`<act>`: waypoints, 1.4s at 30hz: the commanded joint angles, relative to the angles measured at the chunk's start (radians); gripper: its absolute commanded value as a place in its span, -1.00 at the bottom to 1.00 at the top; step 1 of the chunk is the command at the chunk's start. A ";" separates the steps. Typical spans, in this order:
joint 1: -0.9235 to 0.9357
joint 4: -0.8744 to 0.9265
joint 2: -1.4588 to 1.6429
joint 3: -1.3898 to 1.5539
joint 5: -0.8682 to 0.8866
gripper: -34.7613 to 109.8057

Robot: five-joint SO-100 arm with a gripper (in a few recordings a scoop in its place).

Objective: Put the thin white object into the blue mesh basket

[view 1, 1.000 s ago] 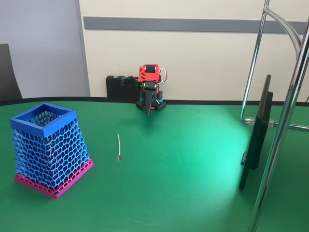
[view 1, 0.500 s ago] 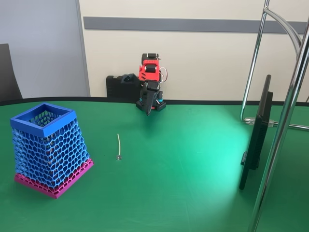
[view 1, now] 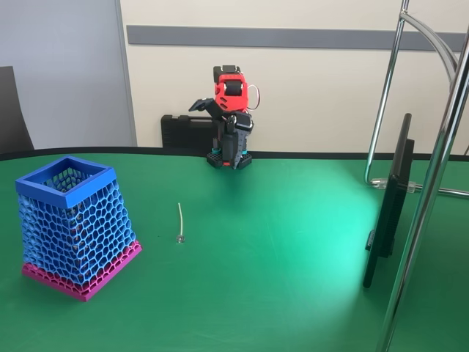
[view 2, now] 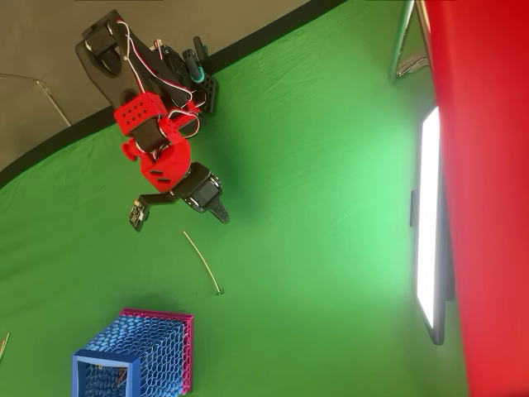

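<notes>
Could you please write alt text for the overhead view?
A red and black robot arm reaches over a green table, its gripper well behind a thin white stick lying flat. A blue mesh basket with a pink base stands apart from the stick.

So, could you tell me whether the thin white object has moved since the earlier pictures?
No. In the fixed view the thin white object lies on the green table at the same spot, right of the blue mesh basket, apart from it.

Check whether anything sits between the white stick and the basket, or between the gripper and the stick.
Nothing visible does: bare green table separates the thin white stick from the blue mesh basket and from the gripper.
</notes>
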 commanded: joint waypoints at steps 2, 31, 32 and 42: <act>-0.008 0.140 -0.075 -0.207 -0.066 -0.51; 0.276 0.156 -0.712 -0.678 -1.058 -0.51; 0.284 0.144 -0.727 -0.673 -1.083 -0.51; 0.337 -0.176 -0.801 -0.483 -1.221 -0.51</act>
